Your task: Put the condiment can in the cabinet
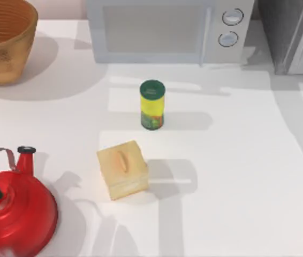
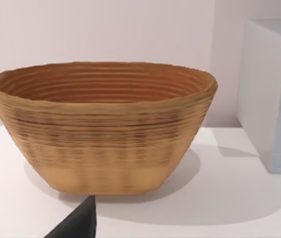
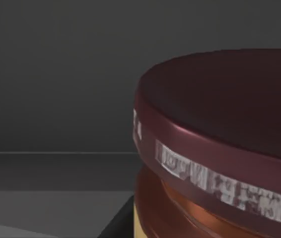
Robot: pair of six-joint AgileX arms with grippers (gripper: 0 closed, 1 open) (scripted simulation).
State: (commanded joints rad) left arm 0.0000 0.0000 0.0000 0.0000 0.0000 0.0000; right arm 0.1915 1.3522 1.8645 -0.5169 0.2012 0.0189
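The jar is at the dark cabinet, close to being set down

In the right wrist view the condiment can (image 3: 220,148) sits very near the camera, its maroon lid up, with dark grey walls of the cabinet (image 3: 56,74) behind it. Whether the right fingers pinch it or are spread, I cannot tell. The step looks like placing; next comes a clean release and drawing back. The left arm waits near the basket (image 2: 101,129).

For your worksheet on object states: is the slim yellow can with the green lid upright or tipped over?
Upright: the yellow can stands on its base, green lid on top.
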